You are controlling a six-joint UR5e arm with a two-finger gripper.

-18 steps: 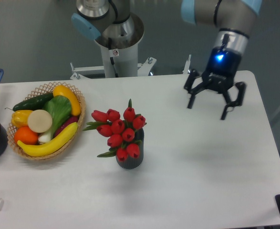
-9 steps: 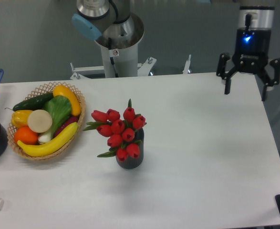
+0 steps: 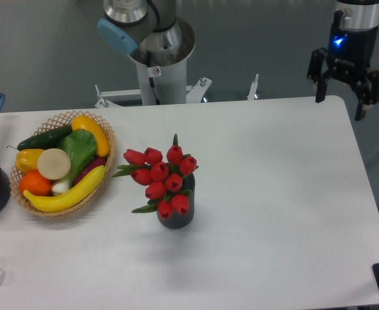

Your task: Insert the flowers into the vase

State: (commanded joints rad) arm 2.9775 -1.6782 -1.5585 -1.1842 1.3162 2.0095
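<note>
The pincer (image 3: 347, 98) hangs open and empty above the far right corner of the surface (image 3: 273, 194). Well away from it, down and to its left in view, the flowers (image 3: 161, 175) stand in the vase (image 3: 175, 218). Farther left of the pincer sits a basket (image 3: 63, 168) of produce.

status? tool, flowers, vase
Tool open, empty, up at the table's far right corner. Red tulips standing in the dark vase. Nothing in the way.
</note>
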